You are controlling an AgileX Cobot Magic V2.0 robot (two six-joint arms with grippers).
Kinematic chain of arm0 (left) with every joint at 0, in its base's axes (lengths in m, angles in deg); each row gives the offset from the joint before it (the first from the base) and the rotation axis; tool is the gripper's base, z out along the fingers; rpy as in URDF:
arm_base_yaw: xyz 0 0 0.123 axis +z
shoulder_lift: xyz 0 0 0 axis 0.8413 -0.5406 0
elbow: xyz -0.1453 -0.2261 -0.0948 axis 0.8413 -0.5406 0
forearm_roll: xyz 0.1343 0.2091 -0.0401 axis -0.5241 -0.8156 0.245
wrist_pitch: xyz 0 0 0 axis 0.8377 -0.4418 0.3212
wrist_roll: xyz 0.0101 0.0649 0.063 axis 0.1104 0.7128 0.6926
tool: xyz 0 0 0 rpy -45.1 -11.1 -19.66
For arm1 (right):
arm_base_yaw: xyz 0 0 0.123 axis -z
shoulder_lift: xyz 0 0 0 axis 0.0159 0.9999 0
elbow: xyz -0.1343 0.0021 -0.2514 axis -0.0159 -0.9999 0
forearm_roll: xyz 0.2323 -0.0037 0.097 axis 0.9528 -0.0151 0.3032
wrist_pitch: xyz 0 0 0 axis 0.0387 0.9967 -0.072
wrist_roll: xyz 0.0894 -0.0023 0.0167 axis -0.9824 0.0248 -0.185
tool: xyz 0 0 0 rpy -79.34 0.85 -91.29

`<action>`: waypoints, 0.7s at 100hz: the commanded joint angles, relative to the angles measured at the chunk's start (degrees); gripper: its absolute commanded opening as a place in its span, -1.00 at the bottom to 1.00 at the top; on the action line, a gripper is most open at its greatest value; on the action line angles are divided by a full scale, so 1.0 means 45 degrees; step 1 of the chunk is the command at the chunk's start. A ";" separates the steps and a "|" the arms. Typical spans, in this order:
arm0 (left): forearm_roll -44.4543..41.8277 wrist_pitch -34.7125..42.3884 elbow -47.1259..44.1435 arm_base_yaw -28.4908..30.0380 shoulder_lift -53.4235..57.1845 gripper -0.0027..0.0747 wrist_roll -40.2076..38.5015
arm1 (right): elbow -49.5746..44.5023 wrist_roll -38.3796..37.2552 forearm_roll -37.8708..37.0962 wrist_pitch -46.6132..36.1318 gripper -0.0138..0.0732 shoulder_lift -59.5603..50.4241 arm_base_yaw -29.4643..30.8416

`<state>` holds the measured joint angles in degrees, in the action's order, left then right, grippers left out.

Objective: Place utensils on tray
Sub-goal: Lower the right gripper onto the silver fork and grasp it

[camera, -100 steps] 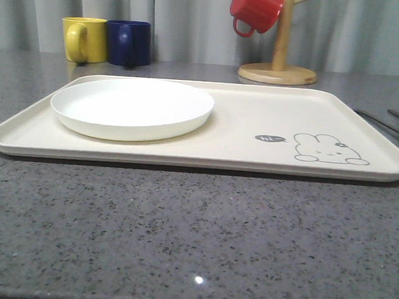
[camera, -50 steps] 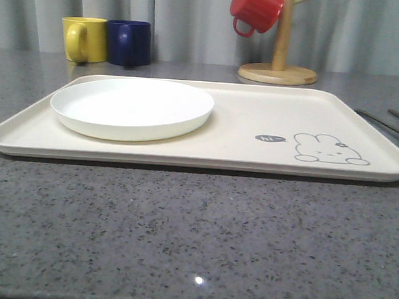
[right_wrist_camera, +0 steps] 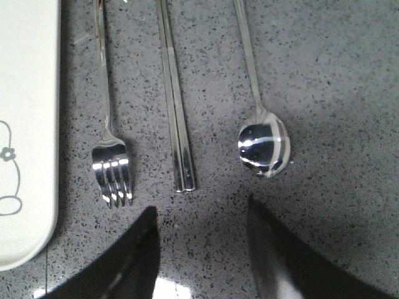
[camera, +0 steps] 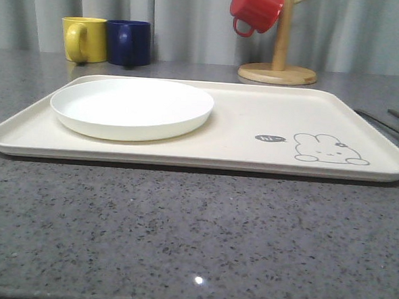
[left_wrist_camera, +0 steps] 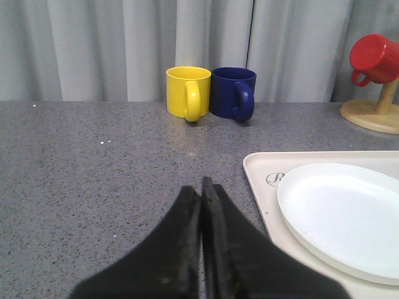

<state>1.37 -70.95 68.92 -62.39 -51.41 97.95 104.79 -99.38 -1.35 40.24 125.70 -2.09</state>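
The cream tray [camera: 241, 128] lies across the grey table with the white plate [camera: 131, 107] on its left half. In the right wrist view the fork [right_wrist_camera: 110, 156], the chopsticks [right_wrist_camera: 177, 118] and the spoon [right_wrist_camera: 263, 144] lie side by side on the table beside the tray's edge [right_wrist_camera: 28, 124]. My right gripper [right_wrist_camera: 202, 212] hovers open just short of the chopsticks' tips, nothing between its fingers. My left gripper [left_wrist_camera: 201, 185] is shut and empty over bare table, left of the tray's corner [left_wrist_camera: 262, 180] and plate [left_wrist_camera: 343, 212].
A yellow mug [camera: 84, 39] and a blue mug [camera: 129, 42] stand at the back left. A wooden mug stand [camera: 277, 73] with a red mug [camera: 255, 10] hanging on it is behind the tray. Utensil handles [camera: 387, 122] show at the tray's right side.
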 commanded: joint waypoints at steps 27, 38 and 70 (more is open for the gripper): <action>0.0146 0.1010 0.0362 0.0039 -0.0094 -0.98 0.0043 | 0.1160 0.1387 0.0671 -0.0745 0.14 0.0615 -0.0474; 0.0146 0.1010 0.0362 0.0039 -0.0094 -0.98 0.0043 | 0.1896 0.1504 0.0762 -0.0745 0.14 0.1506 -0.0691; 0.0146 0.1010 0.0362 0.0039 -0.0094 -0.98 0.0043 | 0.3717 0.1802 0.0871 -0.0705 0.14 0.4547 -0.1482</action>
<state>1.37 -70.95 68.92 -62.39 -51.41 97.95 118.34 -92.03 2.60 39.76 144.68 -8.10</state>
